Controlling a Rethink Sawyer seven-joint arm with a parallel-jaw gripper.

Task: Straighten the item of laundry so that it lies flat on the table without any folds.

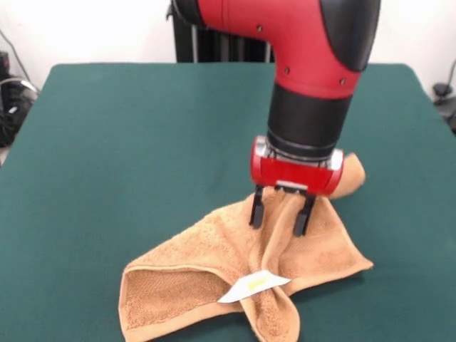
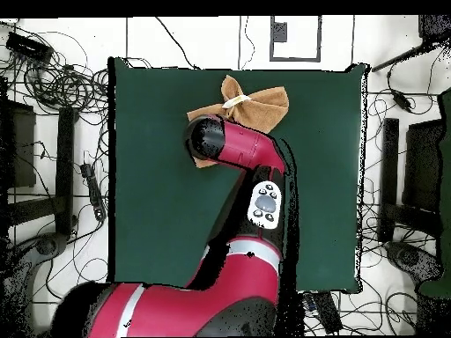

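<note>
The orange-tan towel [image 1: 192, 263] lies bunched near the front edge of the dark green table [image 1: 128, 142], right of centre. A raised ridge of cloth runs through its middle, and the white tag with yellow print [image 1: 253, 285] lies on top near the front. My gripper [image 1: 279, 214] points straight down onto the towel, its two black fingers open on either side of that ridge. A lump of towel [image 1: 353, 174] shows behind the gripper body. In the overhead view the towel [image 2: 264, 106] sits near the table's top edge, and the arm [image 2: 233, 145] hides the gripper.
The table's front edge is close below the towel in the front view. Cables and stands [image 2: 53, 79] surround the table [image 2: 158, 194] in the overhead view. Open green surface [image 1: 107, 178] lies to the left of the towel.
</note>
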